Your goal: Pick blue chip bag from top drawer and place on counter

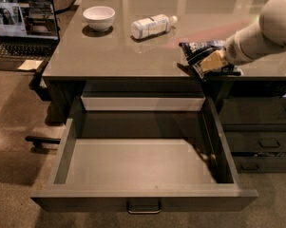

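The blue chip bag (199, 52) is a crinkled dark-blue and white foil bag, held at the counter's front right, low over its surface. My gripper (212, 61) comes in from the right on a white arm and is shut on the bag. The top drawer (142, 167) is pulled wide open below, with a bare grey floor and a small metal handle (143, 206) on its front. The counter (109, 51) is glossy grey-brown and reflective.
A clear plastic bottle (152, 26) lies on its side on the counter, with a white bowl (99, 17) to its left. An open laptop (23, 27) sits on a lower surface at left. A white-fronted tray (142, 102) is under the counter; narrower dark drawers (259, 127) stand at right.
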Controlling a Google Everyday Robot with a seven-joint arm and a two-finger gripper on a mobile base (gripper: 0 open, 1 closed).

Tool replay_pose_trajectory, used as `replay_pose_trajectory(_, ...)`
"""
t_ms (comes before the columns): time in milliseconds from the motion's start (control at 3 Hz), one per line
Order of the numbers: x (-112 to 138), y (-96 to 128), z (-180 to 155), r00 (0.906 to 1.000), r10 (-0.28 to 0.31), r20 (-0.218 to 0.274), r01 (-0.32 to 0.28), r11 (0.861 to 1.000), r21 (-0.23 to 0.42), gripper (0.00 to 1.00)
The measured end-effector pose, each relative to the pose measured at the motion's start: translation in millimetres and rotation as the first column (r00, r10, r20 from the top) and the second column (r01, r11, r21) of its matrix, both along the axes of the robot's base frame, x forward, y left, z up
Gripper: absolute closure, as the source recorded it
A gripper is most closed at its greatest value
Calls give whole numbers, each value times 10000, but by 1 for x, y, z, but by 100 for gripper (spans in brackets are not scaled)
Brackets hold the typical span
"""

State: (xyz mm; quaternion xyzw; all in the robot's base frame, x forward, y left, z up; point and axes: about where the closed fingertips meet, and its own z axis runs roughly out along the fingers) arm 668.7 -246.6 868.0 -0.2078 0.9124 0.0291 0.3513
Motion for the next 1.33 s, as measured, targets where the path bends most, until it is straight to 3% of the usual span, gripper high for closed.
replay_pose_trajectory(333,10,13,-4,9972,-480,573,404,9911,1269,100)
replay_pose_trajectory(667,20,25,1,9935,-448,1044,226,9785,2048,100)
replay_pose_trajectory(1333,49,58,6,9822,558,1796,-1010,9621,2535,100)
